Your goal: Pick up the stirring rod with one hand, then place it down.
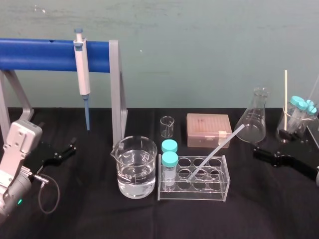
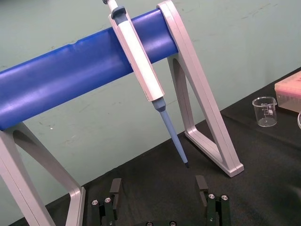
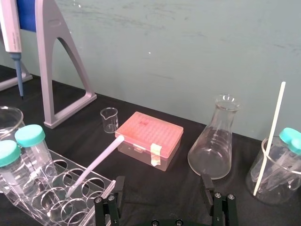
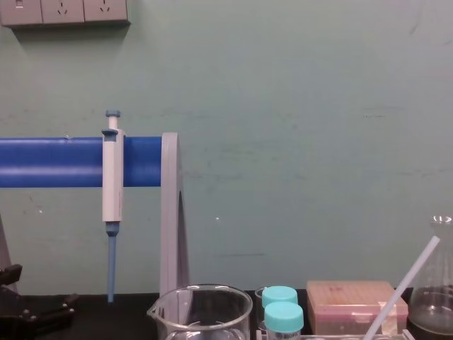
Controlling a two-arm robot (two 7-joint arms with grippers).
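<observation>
The stirring rod [image 1: 218, 152] is a white translucent rod leaning in a clear test tube rack [image 1: 217, 193] at the table's middle. Its lower end sits in a rack hole and its upper end points back and right, in front of the pink box. It also shows in the right wrist view [image 3: 96, 164] and the chest view [image 4: 403, 287]. My right gripper [image 1: 261, 154] is moving, open, just above the black cloth to the right of the rack, apart from the rod, and the right wrist view shows nothing between its fingers [image 3: 162, 186]. My left gripper [image 1: 70, 148] lies open at the far left, also empty [image 2: 159, 188].
A pipette [image 1: 82, 74] hangs on the blue-barred stand [image 1: 115, 89] at the back left. A beaker of water [image 1: 134, 167] stands left of the rack, which holds two teal-capped tubes [image 1: 169, 162]. Behind are a small beaker [image 1: 167, 126], pink box [image 1: 209, 129], flask [image 1: 254, 117], and a beaker with tubes and a thin stick [image 1: 285, 99].
</observation>
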